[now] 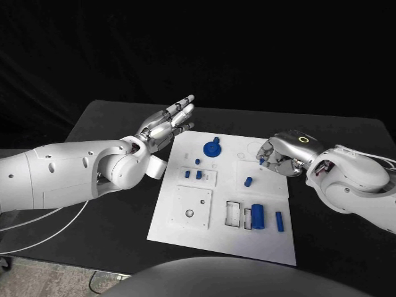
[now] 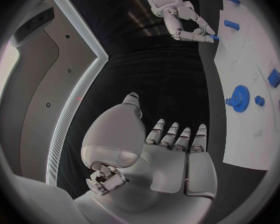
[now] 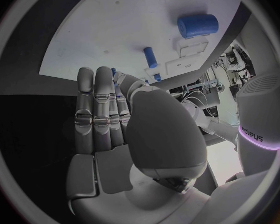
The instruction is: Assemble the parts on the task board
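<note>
Two hands work over the black worktop. The fingers of the right hand are curled inward at the right edge of the task board, and they pinch a small blue part at their tips; the left wrist view shows this part between the tips, just above the board edge. In the right wrist view the fingers lie close together with a trace of blue between them, but the grasp itself is largely hidden there, so the pinch is read mainly from the other two views.

The left hand is released: its fingers are extended and spread, palm turned toward the board, and it holds nothing. It hovers beside the far left corner of the task board, apart from it.

The task board lies flat in the middle of the worktop. On its far section stands a blue gear. Nearer the centre are several small blue pegs, and another small blue piece lies toward the right side. At the near right section a large blue cylinder lies beside a slim blue pin, next to two rectangular cut-outs. A raised white plate with a round hole occupies the near left section.
</note>
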Robot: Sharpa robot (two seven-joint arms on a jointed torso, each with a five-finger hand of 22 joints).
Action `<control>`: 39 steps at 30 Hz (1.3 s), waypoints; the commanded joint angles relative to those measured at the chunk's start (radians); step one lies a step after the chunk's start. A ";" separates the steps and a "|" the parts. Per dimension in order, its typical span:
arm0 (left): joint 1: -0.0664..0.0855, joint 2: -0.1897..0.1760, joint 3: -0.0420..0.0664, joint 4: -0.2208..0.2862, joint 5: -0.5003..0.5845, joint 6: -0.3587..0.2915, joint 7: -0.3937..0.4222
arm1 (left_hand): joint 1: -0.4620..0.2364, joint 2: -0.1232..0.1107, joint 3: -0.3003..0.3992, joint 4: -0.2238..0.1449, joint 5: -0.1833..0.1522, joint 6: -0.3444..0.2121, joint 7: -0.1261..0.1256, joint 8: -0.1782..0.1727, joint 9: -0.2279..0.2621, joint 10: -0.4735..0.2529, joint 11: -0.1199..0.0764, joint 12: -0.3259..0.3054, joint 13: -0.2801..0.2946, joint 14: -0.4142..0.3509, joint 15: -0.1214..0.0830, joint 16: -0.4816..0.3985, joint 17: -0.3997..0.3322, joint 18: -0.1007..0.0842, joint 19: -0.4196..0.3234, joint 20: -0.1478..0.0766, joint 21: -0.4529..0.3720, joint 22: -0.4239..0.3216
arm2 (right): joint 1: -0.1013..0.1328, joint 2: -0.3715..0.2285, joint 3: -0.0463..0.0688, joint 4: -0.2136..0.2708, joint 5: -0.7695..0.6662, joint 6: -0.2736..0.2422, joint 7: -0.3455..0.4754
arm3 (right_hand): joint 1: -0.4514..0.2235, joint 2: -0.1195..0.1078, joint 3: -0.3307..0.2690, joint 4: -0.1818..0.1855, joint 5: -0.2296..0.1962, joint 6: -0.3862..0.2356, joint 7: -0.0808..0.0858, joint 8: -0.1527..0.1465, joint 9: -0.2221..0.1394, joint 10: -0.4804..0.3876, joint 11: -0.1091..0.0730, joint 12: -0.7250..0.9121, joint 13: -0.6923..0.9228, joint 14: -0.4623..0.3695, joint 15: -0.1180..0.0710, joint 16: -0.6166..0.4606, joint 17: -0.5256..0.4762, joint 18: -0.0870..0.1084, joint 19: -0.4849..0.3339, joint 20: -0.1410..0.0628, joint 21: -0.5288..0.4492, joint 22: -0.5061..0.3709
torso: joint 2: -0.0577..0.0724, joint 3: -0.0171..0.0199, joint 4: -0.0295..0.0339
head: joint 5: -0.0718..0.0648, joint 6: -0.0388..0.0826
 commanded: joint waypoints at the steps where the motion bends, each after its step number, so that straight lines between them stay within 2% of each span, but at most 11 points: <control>1: -0.001 0.002 0.000 -0.001 -0.009 0.023 0.001 | 0.001 0.008 -0.007 0.000 0.005 0.005 0.008 0.006 0.002 -0.002 0.008 0.005 0.002 -0.002 0.008 -0.002 0.000 0.018 0.008 0.002 0.003 -0.001 | 0.020 -0.015 0.001 0.052 0.011 0.009 -0.009 | -0.013 0.002 -0.001 0.004 0.006 -0.006 -0.001 -0.003 0.001 -0.002 0.001 -0.006 0.000 -0.002 -0.002 -0.003 0.001 0.009 -0.002 -0.003 -0.002 0.002 | 0.000 0.0002 0.0000 | -0.001 0.000; 5: -0.001 0.006 0.000 -0.004 -0.009 0.024 -0.001 | 0.003 0.009 -0.009 -0.001 0.006 0.006 0.010 0.006 0.002 -0.002 0.009 0.006 0.002 -0.002 0.008 -0.002 0.000 0.017 0.008 0.002 0.003 -0.002 | 0.035 -0.021 0.001 0.117 0.028 0.035 -0.011 | -0.014 0.002 -0.001 0.004 0.012 -0.003 -0.002 -0.003 0.002 0.000 0.001 -0.006 0.000 -0.003 -0.002 -0.004 0.001 0.009 -0.002 -0.003 -0.002 0.003 | 0.000 -0.0007 -0.0011 | 0.001 0.000; 10: -0.002 0.010 0.000 -0.005 -0.009 0.026 -0.004 | 0.004 0.011 -0.010 -0.001 0.007 0.006 0.012 0.007 0.002 -0.001 0.011 0.007 0.002 -0.002 0.009 -0.002 0.000 0.017 0.008 0.002 0.003 -0.002 | 0.040 -0.013 0.000 0.179 0.047 0.066 -0.005 | -0.015 0.002 0.000 0.004 0.021 -0.001 -0.003 -0.002 0.004 0.004 0.000 -0.006 0.001 -0.003 -0.003 -0.004 0.002 0.009 -0.003 -0.003 -0.003 0.004 | 0.000 -0.0002 0.0005 | 0.003 0.000; 17: -0.002 0.008 0.000 -0.003 -0.010 0.026 -0.006 | 0.005 0.012 -0.010 -0.001 0.008 0.006 0.014 0.007 0.002 -0.001 0.012 0.008 0.002 -0.001 0.009 -0.002 0.000 0.017 0.008 0.002 0.003 -0.002 | 0.030 0.020 0.000 0.215 0.062 0.065 0.003 | -0.020 -0.001 -0.003 0.006 0.017 -0.002 -0.003 -0.004 0.005 0.005 0.000 -0.008 0.001 -0.004 -0.002 -0.005 0.002 0.009 -0.004 -0.003 -0.004 0.005 | 0.001 0.0000 -0.0002 | 0.008 0.000; 27: -0.003 0.005 0.000 -0.001 -0.010 0.025 -0.007 | 0.006 0.013 -0.011 -0.001 0.008 0.007 0.015 0.007 0.002 -0.001 0.013 0.010 0.002 -0.001 0.009 -0.002 0.000 0.017 0.008 0.003 0.003 -0.003 | -0.010 0.104 0.000 0.206 0.041 0.059 0.012 | -0.021 -0.003 -0.003 0.005 0.008 -0.005 -0.003 -0.007 0.005 0.004 0.000 -0.011 0.000 -0.004 -0.002 -0.005 0.002 0.009 -0.004 -0.002 -0.005 0.006 | 0.000 -0.0001 0.0001 | 0.019 0.000; 33: -0.003 0.007 0.000 -0.001 -0.010 0.028 -0.008 | 0.007 0.013 -0.012 -0.001 0.008 0.007 0.015 0.007 0.002 -0.001 0.014 0.009 0.002 -0.001 0.009 -0.001 0.000 0.017 0.009 0.003 0.004 -0.001 | -0.045 0.161 0.001 0.163 0.000 0.051 0.019 | -0.018 -0.002 -0.002 0.003 0.008 -0.006 -0.003 -0.008 0.005 0.003 0.000 -0.012 0.000 -0.004 -0.003 -0.005 0.002 0.010 -0.004 -0.002 -0.005 0.007 | 0.000 -0.0005 -0.0001 | 0.021 0.000; 39: -0.003 0.006 0.000 0.000 -0.010 0.030 -0.008 | 0.007 0.014 -0.012 -0.001 0.009 0.007 0.016 0.007 0.002 -0.001 0.014 0.010 0.002 -0.001 0.010 -0.001 0.000 0.017 0.009 0.004 0.004 0.000 | -0.069 0.201 0.001 0.119 -0.025 0.045 0.021 | -0.014 -0.002 0.000 0.000 0.011 -0.007 -0.002 -0.010 0.005 0.002 0.000 -0.014 0.000 -0.004 -0.003 -0.005 0.003 0.010 -0.004 -0.003 -0.005 0.008 | 0.001 0.0001 -0.0003 | 0.029 0.000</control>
